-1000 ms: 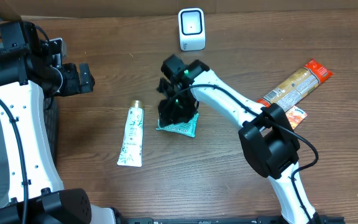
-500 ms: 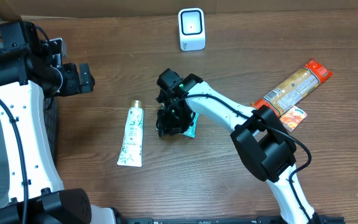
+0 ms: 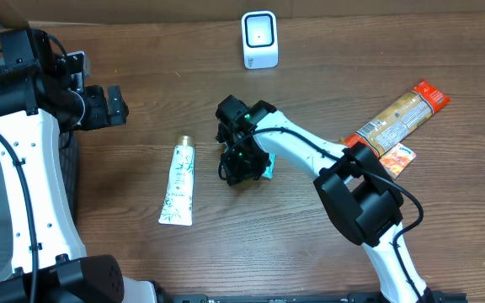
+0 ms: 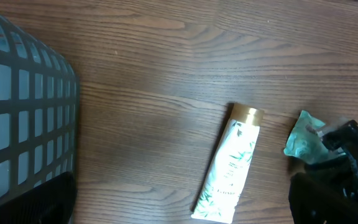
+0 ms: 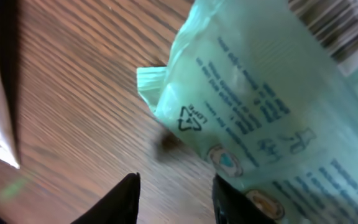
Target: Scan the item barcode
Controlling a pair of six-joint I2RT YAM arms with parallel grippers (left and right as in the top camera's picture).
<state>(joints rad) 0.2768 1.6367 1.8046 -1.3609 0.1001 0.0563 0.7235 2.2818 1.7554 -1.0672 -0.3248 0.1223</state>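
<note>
Worktop of brown wood grain (image 3: 251, 244) is carrying every item. White-and-black left arm (image 3: 23, 168) is standing along the left edge, beside a grey mesh basket (image 4: 17, 112). Its tool (image 3: 118, 105) is hanging over bare wood with jaws spread fully wide and nothing between them.

White right arm (image 3: 310, 147) is reaching from the lower right toward the centre. Its black tool (image 3: 241, 168) is pointing down over the mint-green plastic packet (image 5: 266, 106), hiding most of it from above. In the right wrist view the two fingertips are standing apart with bare wood between them. The packet is lying at the right fingertip (image 5: 229, 196), and whether it is pinched cannot be told.

Long orange-and-tan packet with a red end (image 3: 401, 114) is lying at the right, well apart from the centre. White tube with a gold cap (image 3: 179, 183) is lying just left of the right tool. White box-shaped scanner (image 3: 259, 39) is standing at the far edge. Small orange-and-white sachet (image 3: 402, 157) is lying beside the long packet. Black barcode (image 5: 328, 25) is facing the wrist camera at the packet's upper corner.
</note>
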